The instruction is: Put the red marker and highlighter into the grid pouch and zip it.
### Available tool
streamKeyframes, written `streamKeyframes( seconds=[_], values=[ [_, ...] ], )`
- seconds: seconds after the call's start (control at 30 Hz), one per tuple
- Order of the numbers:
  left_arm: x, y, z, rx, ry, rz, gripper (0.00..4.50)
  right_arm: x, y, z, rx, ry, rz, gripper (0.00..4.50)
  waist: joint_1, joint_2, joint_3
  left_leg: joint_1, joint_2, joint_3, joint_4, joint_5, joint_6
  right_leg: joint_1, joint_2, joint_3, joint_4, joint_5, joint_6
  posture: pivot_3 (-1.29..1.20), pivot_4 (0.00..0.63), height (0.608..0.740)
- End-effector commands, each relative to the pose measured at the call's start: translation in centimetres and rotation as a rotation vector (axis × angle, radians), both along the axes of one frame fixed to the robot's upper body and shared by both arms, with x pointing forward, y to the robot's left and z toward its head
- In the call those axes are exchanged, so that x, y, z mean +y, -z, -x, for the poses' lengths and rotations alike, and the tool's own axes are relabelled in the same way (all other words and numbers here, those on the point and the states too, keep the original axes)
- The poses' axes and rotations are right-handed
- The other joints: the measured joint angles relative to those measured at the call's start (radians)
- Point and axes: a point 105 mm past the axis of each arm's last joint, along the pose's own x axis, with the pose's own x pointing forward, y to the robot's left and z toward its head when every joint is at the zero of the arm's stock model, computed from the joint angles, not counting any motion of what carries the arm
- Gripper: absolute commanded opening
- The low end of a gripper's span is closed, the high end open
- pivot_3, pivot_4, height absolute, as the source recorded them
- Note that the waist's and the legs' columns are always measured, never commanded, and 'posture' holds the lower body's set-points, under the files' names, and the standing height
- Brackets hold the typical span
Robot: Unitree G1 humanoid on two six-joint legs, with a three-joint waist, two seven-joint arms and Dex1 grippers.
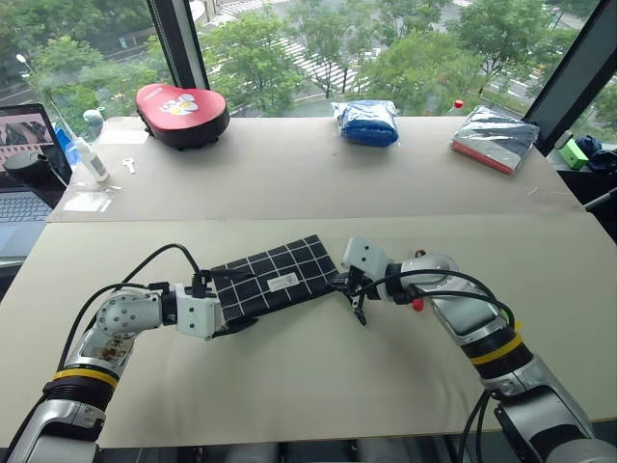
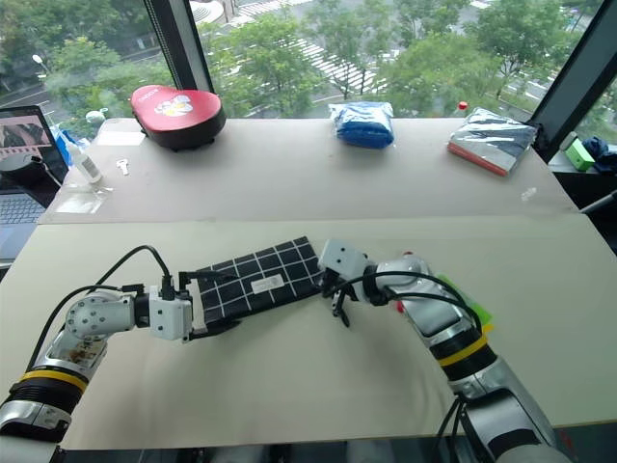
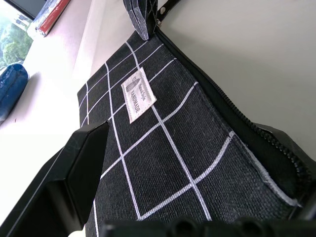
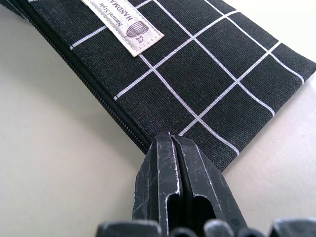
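Grid pouch (image 1: 275,277) lying flat on the near table (image 1: 318,376), between the left claw (image 1: 234,311) at its left end and the right claw (image 1: 344,283) at its right end. On the far table (image 1: 289,174), left to right: boxing pad (image 1: 181,112), blue bag (image 1: 367,122), foil packet (image 1: 496,138). Laptop (image 1: 24,169) at far left.

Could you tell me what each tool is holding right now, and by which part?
The right tool is shut at the pouch's zipper-end corner, apparently pinching it; the left tool straddles the other end, open.

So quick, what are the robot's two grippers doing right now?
Left gripper: open around one end of the grid pouch.
Right gripper: shut at the pouch's other end; whether it pinches anything cannot be told.
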Motion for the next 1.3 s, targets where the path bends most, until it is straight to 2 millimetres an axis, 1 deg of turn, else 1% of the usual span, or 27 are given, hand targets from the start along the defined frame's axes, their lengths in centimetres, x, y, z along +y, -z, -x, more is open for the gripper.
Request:
streamKeyframes(
  seconds=[0.03,0.1,0.13,0.17,0.2,0.23,0.3,0.4,0.43,0.47,0.63,0.73,0.8,0.83,0.87,0.9,0.93,0.97,1.0,1.03,1.1,1.13,1.2,1.27,1.3],
  values=[
    [-0.6,0.1,0.5,-0.010,0.032,0.015,4.50,-0.9,2.4,0.6,0.088,0.032,0.051,0.09,0.001,0.000,0.000,0.000,0.000,0.000,0.000,0.000,0.000,0.000,0.000,0.000,0.000,0.000,0.000,0.00,0.150,0.740],
    [-0.6,0.1,0.5,-0.012,0.036,0.018,3.98,-0.9,2.4,0.6,0.088,0.033,0.052,0.00,0.001,0.000,0.000,0.000,0.000,0.000,0.000,0.000,0.000,0.000,0.000,0.000,0.000,0.000,0.000,0.00,0.150,0.740],
    [-0.7,0.1,0.5,-0.012,0.040,0.020,3.85,-0.9,2.4,0.6,0.089,0.033,0.052,0.00,0.001,0.000,0.000,0.000,0.000,0.000,0.000,0.000,0.000,0.000,0.000,0.000,0.000,0.000,0.000,0.00,0.150,0.740],
    [-0.8,0.1,0.6,-0.013,0.044,0.021,3.41,-0.9,2.4,0.6,0.090,0.032,0.053,0.00,0.001,0.000,0.000,0.000,0.000,0.000,0.000,0.000,0.000,0.000,0.000,0.000,0.000,0.000,0.000,0.00,0.150,0.740],
    [-0.9,0.1,0.6,-0.016,0.048,0.021,3.04,-0.9,2.4,0.5,0.090,0.032,0.053,0.00,0.001,0.000,0.000,0.000,0.000,0.000,0.000,0.000,0.000,0.000,0.000,0.000,0.000,0.000,0.000,0.00,0.150,0.740],
    [-1.0,0.0,0.6,-0.018,0.051,0.024,2.77,-0.9,2.4,0.5,0.090,0.033,0.054,0.00,0.001,0.000,0.000,0.000,0.000,0.000,0.000,0.000,0.000,0.000,0.000,0.000,0.000,0.000,0.000,0.00,0.150,0.740],
    [-1.2,-0.2,0.7,-0.026,0.057,0.026,1.95,-1.0,2.4,0.5,0.089,0.034,0.056,0.00,0.001,0.000,0.000,0.000,0.000,0.000,0.000,0.000,0.000,0.000,0.000,0.000,0.000,0.000,0.000,0.00,0.150,0.740],
    [-1.3,-0.4,0.7,-0.033,0.056,0.034,1.01,-1.0,2.4,0.4,0.088,0.034,0.058,0.00,0.001,0.000,0.000,0.000,0.000,0.000,0.000,0.000,0.000,0.000,0.000,0.000,0.000,0.000,0.000,0.00,0.150,0.740],
    [-1.2,-0.4,0.7,-0.032,0.053,0.036,0.40,-1.0,2.4,0.4,0.087,0.034,0.058,0.00,0.001,0.000,0.000,0.000,0.000,0.000,0.000,0.000,0.000,0.000,0.000,0.000,0.000,0.000,0.000,0.00,0.150,0.740],
    [-1.2,-0.3,0.7,-0.030,0.050,0.038,0.09,-1.0,2.4,0.4,0.087,0.033,0.059,0.00,0.001,0.000,0.000,0.000,0.000,0.000,0.000,0.000,0.000,0.000,0.000,0.000,0.000,0.000,0.000,0.00,0.150,0.740],
    [-0.8,0.2,0.7,-0.003,0.030,0.045,0.09,-0.9,2.4,0.2,0.087,0.030,0.060,0.00,0.000,0.000,0.000,0.000,0.000,0.000,0.000,0.000,0.000,0.000,0.000,0.000,0.000,0.000,0.000,0.00,0.150,0.740],
    [-0.5,-0.2,0.3,-0.002,-0.018,0.101,0.09,-0.9,2.1,-0.4,0.082,0.060,0.044,0.00,-0.002,0.000,0.000,0.000,0.000,0.000,0.000,0.000,0.000,0.000,0.000,0.000,0.000,0.000,0.000,0.00,0.150,0.740],
    [-0.3,-0.4,-0.2,0.005,-0.060,0.140,0.09,-0.7,1.4,-1.2,0.068,0.099,-0.006,0.00,-0.002,0.000,0.000,0.000,0.000,0.000,0.000,0.000,0.000,0.000,0.000,0.000,0.000,0.000,0.000,0.00,0.150,0.740],
    [-0.2,-0.3,-0.3,0.014,-0.069,0.149,0.09,-0.5,0.8,-1.5,0.070,0.115,-0.056,0.00,-0.002,0.000,0.000,0.000,0.000,0.000,0.000,0.000,0.000,0.000,0.000,0.000,0.000,0.000,0.000,0.00,0.150,0.740],
    [-0.2,-0.3,-0.3,0.021,-0.073,0.153,0.03,-0.3,0.4,-1.7,0.072,0.124,-0.090,0.29,-0.003,0.000,0.000,0.000,0.000,0.000,0.000,0.000,0.000,0.000,0.000,0.000,0.000,0.000,0.000,0.00,0.150,0.740],
    [-0.2,-0.3,-0.3,0.023,-0.076,0.156,0.00,-0.2,-0.5,-1.9,0.079,0.130,-0.150,0.59,-0.003,0.000,0.000,0.000,0.000,0.000,0.000,0.000,-0.001,0.000,0.000,0.000,0.000,0.000,0.000,0.00,0.150,0.740],
    [-0.2,-0.3,-0.3,0.024,-0.079,0.161,0.00,-0.2,-1.1,-2.2,0.086,0.146,-0.193,0.75,-0.002,0.000,0.000,0.000,0.000,0.000,0.000,0.000,-0.001,0.000,0.000,0.000,0.000,0.000,0.000,0.00,0.150,0.740],
    [-0.2,-0.3,-0.3,0.024,-0.081,0.167,0.00,-0.3,-1.8,-2.6,0.081,0.168,-0.222,1.20,-0.002,0.000,0.000,0.000,0.000,0.000,0.000,0.001,-0.001,0.000,0.000,0.000,0.000,0.000,-0.001,0.00,0.150,0.740],
    [-0.2,-0.3,-0.3,0.024,-0.083,0.170,0.00,-0.5,-2.2,-2.8,0.078,0.183,-0.238,1.45,-0.003,0.000,0.000,0.000,0.000,0.000,0.000,0.001,-0.001,-0.001,0.000,0.000,0.000,0.000,-0.001,0.00,0.150,0.740],
    [-0.2,-0.3,-0.4,0.026,-0.088,0.180,0.00,-0.6,-2.9,-2.8,0.088,0.186,-0.276,1.92,-0.004,0.000,0.000,0.000,0.000,0.000,0.000,0.001,-0.001,-0.001,0.000,0.000,0.000,0.001,-0.001,0.00,0.150,0.740],
    [-0.2,-0.3,-0.5,0.029,-0.108,0.212,0.00,-1.5,-5.4,-2.7,0.121,0.197,-0.410,2.51,-0.003,0.001,0.001,-0.001,0.000,0.000,0.000,0.000,-0.001,-0.002,0.000,0.000,0.000,0.001,-0.001,0.00,0.150,0.740],
    [-0.3,-0.4,-0.6,0.030,-0.117,0.227,0.00,-2.1,-6.6,-2.7,0.136,0.211,-0.467,2.96,-0.002,0.001,0.001,-0.001,0.000,0.000,0.000,0.000,-0.001,-0.002,0.000,0.000,0.000,0.001,-0.001,0.00,0.150,0.740],
    [-0.3,-0.7,-0.8,0.031,-0.136,0.262,0.00,-3.3,-8.1,-2.4,0.153,0.222,-0.533,3.58,-0.002,0.001,0.001,-0.002,0.000,0.000,0.000,0.000,-0.001,-0.003,0.000,0.000,0.001,0.001,-0.001,0.00,0.150,0.740],
    [-0.4,-1.3,-1.4,0.029,-0.166,0.311,0.00,-4.5,-9.3,-2.1,0.145,0.235,-0.562,3.58,-0.002,0.001,0.001,-0.003,0.000,-0.001,0.000,0.000,0.000,-0.003,0.000,0.000,0.001,0.001,-0.001,0.00,0.150,0.740],
    [-0.4,-1.7,-1.7,0.026,-0.183,0.337,0.00,-5.1,-9.5,-1.8,0.134,0.239,-0.551,3.58,-0.002,0.001,0.001,-0.003,0.000,-0.001,-0.001,0.000,0.000,-0.002,0.000,0.000,0.000,0.001,-0.001,0.00,0.150,0.740]
  ],
)
